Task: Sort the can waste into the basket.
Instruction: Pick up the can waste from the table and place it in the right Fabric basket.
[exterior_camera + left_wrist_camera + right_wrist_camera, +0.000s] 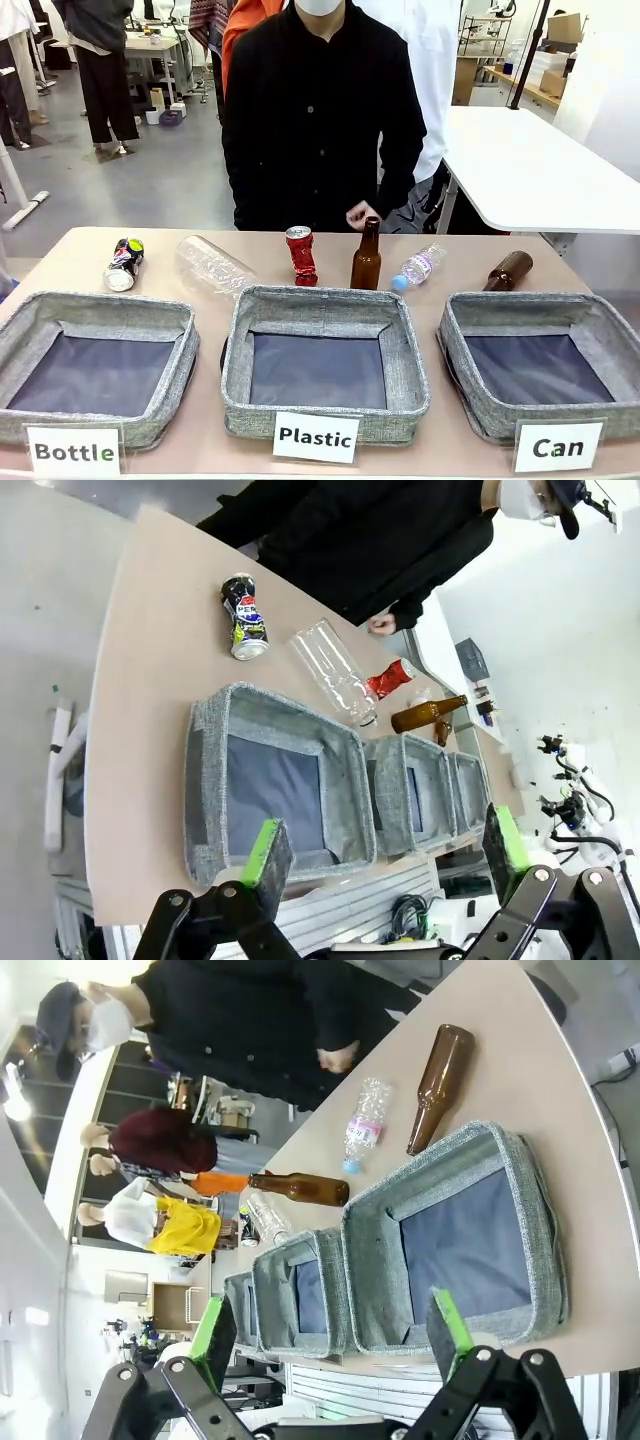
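A crushed red can (301,255) stands upright at the table's far middle, also seen as the red can (388,677) from the left wrist. A dark crushed can (125,263) with red, white and yellow-green marks lies at the far left, the same dark can (243,616). The grey basket signed "Can" (610,345) sits front right with nothing in it; the right wrist view has this basket (520,1170) nearest. My left gripper (385,858) hangs open above the near edge by the "Bottle" basket. My right gripper (330,1335) is open above the "Can" basket's near side.
Baskets signed "Bottle" (30,320) and "Plastic" (405,340) sit left and middle. A clear plastic bottle (212,265), an upright brown bottle (366,256), a small water bottle (417,267) and a lying brown bottle (508,270) line the far side. A person (320,110) stands behind.
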Controlling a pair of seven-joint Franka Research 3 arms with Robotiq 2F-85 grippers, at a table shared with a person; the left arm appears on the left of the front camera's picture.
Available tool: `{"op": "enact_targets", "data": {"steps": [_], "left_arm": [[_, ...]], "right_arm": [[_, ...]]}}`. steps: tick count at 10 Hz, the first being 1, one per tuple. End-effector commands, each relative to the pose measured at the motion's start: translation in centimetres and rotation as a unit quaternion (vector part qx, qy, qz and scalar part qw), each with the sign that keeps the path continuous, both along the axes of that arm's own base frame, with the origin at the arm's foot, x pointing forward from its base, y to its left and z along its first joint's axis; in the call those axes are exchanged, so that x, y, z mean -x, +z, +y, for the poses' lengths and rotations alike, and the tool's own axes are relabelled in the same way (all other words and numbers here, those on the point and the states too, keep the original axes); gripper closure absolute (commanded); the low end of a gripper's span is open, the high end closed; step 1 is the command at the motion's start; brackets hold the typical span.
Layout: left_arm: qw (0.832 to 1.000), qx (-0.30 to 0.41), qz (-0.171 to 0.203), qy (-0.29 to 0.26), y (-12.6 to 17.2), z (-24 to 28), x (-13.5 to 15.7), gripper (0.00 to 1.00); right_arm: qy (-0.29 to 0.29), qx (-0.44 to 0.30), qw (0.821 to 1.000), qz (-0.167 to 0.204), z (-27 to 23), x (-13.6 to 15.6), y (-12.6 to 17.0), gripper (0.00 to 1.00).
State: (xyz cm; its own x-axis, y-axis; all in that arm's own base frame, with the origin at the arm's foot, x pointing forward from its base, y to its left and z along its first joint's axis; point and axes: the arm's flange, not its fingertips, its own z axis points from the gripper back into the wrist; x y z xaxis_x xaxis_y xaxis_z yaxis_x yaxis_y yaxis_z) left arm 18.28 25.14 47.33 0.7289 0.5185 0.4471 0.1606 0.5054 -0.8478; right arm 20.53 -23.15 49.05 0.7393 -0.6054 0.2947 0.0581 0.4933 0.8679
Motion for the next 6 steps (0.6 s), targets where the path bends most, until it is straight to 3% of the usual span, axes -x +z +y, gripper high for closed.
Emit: {"op": "enact_targets", "data": {"steps": [1, 3, 4, 6], "left_arm": [[0.994, -0.071, -0.025, -0.080, 1.3, -3.6, -1.8, 0.00], [0.964, -0.153, -0.031, -0.217, 3.4, -9.2, -8.9, 0.00], [0.940, -0.201, -0.033, -0.272, 3.8, -11.6, -12.0, 0.00], [0.915, -0.202, -0.027, -0.348, 3.4, -16.5, -18.6, 0.00]], "right_arm": [[0.005, 0.003, 1.000, -0.015, -0.4, -0.1, 0.2, 0.00], [0.005, 0.003, 1.000, -0.015, -0.4, -0.1, 0.2, 0.00], [0.005, 0.003, 1.000, -0.015, -0.4, -0.1, 0.2, 0.00], [0.005, 0.003, 1.000, -0.015, -0.4, -0.1, 0.2, 0.00]]}}
